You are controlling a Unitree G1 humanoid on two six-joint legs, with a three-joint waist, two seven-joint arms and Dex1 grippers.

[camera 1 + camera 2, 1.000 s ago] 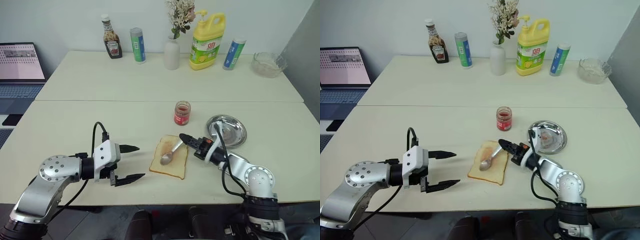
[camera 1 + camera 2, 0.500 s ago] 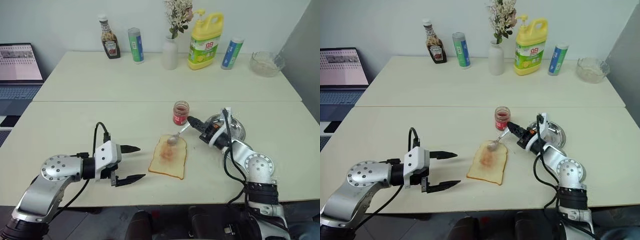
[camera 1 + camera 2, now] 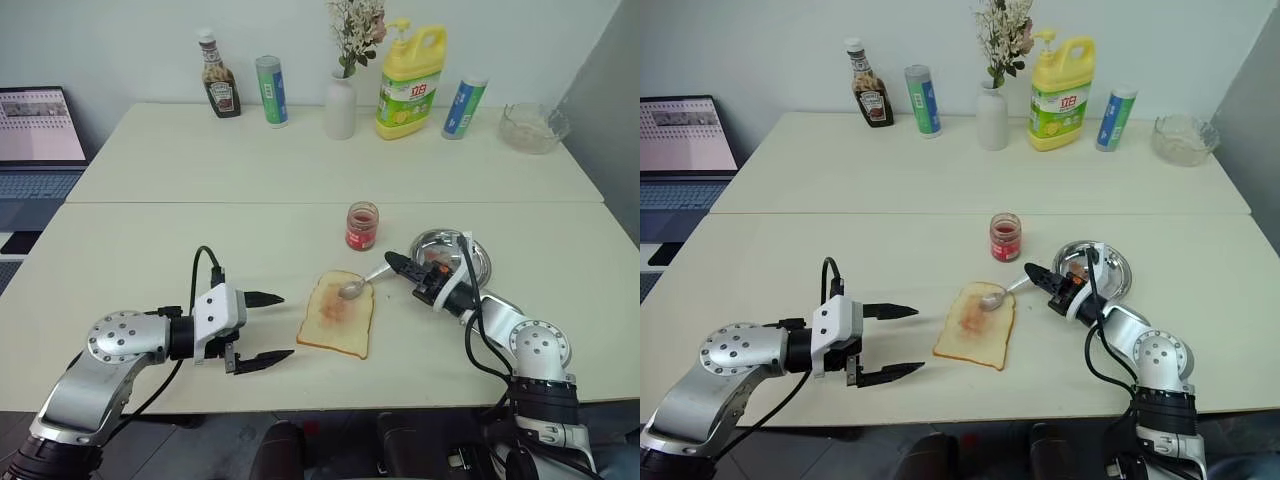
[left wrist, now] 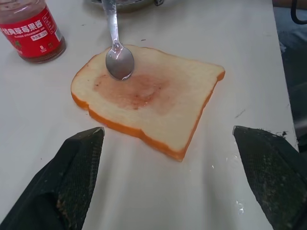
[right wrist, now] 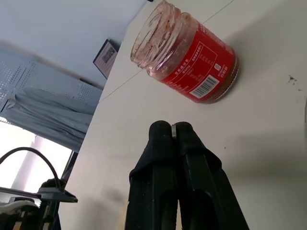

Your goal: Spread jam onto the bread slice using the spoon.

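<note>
**Spoon on toast, jam smear showing**

So my right gripper (image 3: pixel 392 262) is clamped tight on the spoon (image 3: pixel 362 281) handle, fingers pressed right together, and the bowl of the spoon sits on the far edge of the bread (image 3: pixel 338 314), about 12 o'clock on the slice. The bread lies flat on the table (image 3: pixel 150 250) between my two grippers, with a reddish jam smear (image 4: pixel 134 91) across the middle of its face. The spoon bowl touches the smear's far end.

The jam jar (image 3: pixel 362 226) stands upright with no lid, at roughly 1 o'clock from the bread and near it, not touching. In my right wrist view the inside of the glass looks smeared with red near the rim.

My left gripper (image 3: pixel 270 327) hangs at 9 o'clock from the bread, fingers spread wide with nothing between them, tips pointing at the slice and just short of its crust.

A steel dish (image 3: pixel 475 254) sits at 3 o'clock from the jar, right behind my right wrist.
</note>
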